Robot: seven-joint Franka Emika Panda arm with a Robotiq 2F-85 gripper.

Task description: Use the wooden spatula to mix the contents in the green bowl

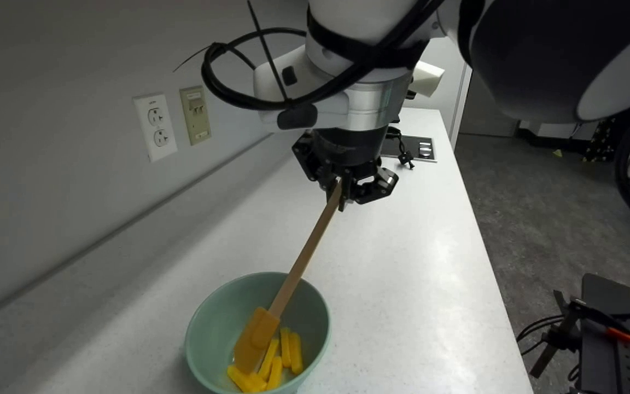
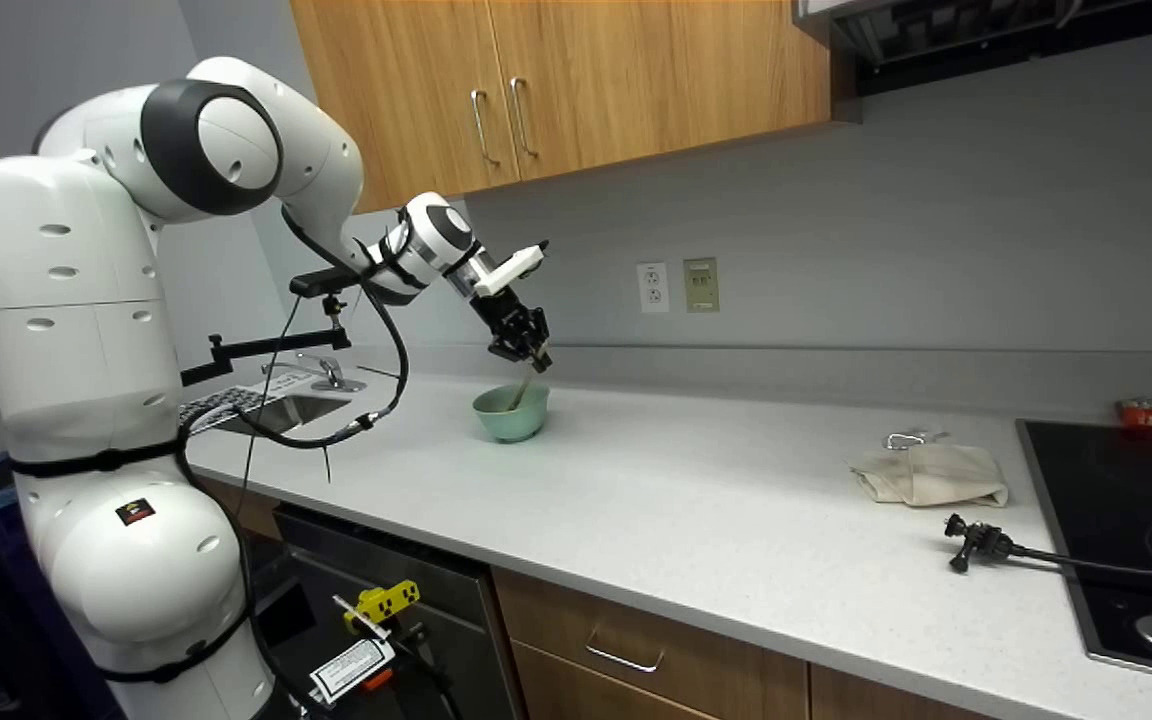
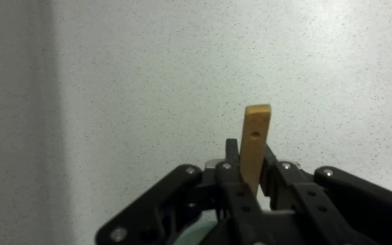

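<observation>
The wooden spatula slants down from my gripper into the green bowl. Its wide orange-tan blade is inside the bowl, beside and partly over the contents, several bright yellow sticks. I cannot tell whether the blade presses on them. In the wrist view the fingers are shut on the spatula's handle, whose holed end sticks out past them. Only a bit of the bowl shows there. In an exterior view the gripper is above the upright bowl; the contents are hidden there.
The white counter runs along a grey wall with an outlet. A folded cloth, a black clamp and a cooktop are at one end. A sink is at the opposite end. Wooden cabinets hang above.
</observation>
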